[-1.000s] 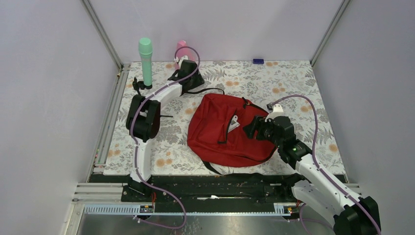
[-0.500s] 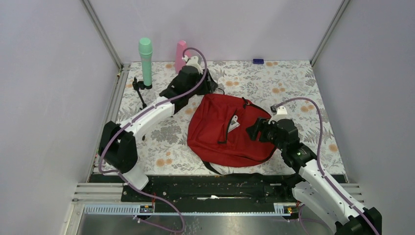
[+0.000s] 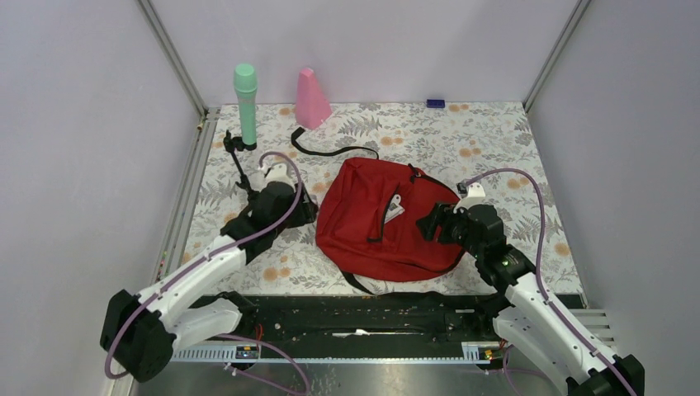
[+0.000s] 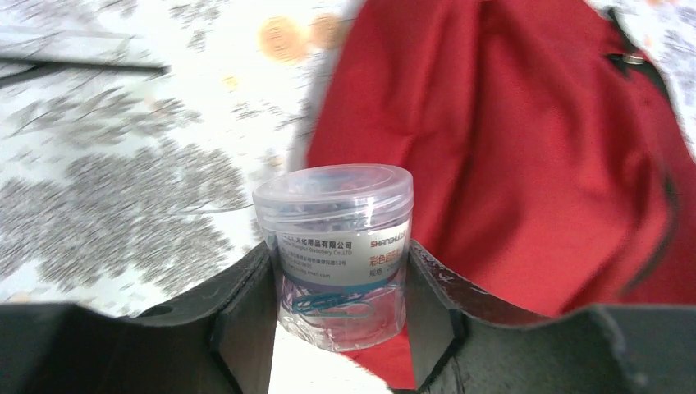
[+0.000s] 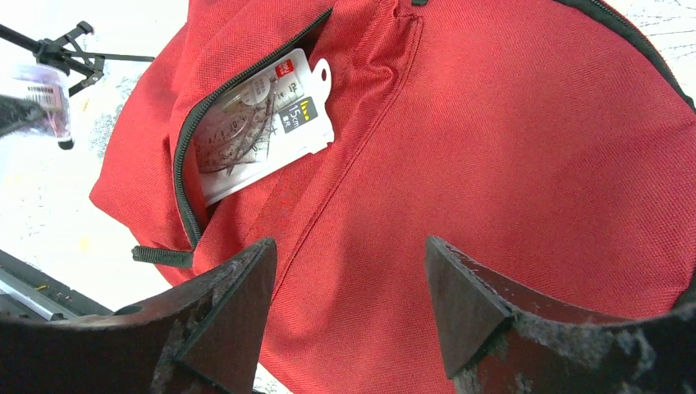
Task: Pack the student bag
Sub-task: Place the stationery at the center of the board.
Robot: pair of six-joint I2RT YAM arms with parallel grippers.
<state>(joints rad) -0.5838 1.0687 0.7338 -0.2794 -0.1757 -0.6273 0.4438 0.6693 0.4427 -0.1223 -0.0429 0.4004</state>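
Note:
The student bag (image 3: 388, 219) is a red backpack lying flat mid-table; it also fills the right of the left wrist view (image 4: 525, 139) and most of the right wrist view (image 5: 492, 148). Its front pocket is unzipped, and a white carded ruler set (image 5: 263, 123) pokes out of it. My left gripper (image 4: 338, 250) is shut on a clear plastic jar of paper clips (image 4: 336, 222), held upright just off the bag's left edge (image 3: 304, 213). My right gripper (image 5: 349, 254) hangs open over the bag's right side (image 3: 425, 224), nothing between its fingers.
A green bottle (image 3: 245, 103) and a pink cone-shaped container (image 3: 311, 99) stand at the back left. A small black stand (image 3: 235, 148) is beside the left rail. A black bag strap (image 3: 330, 151) trails behind the bag. A small blue item (image 3: 435, 103) lies at the back edge.
My left arm has swung from the back, near the pink container, forward to the bag's left edge. The right arm has barely shifted.

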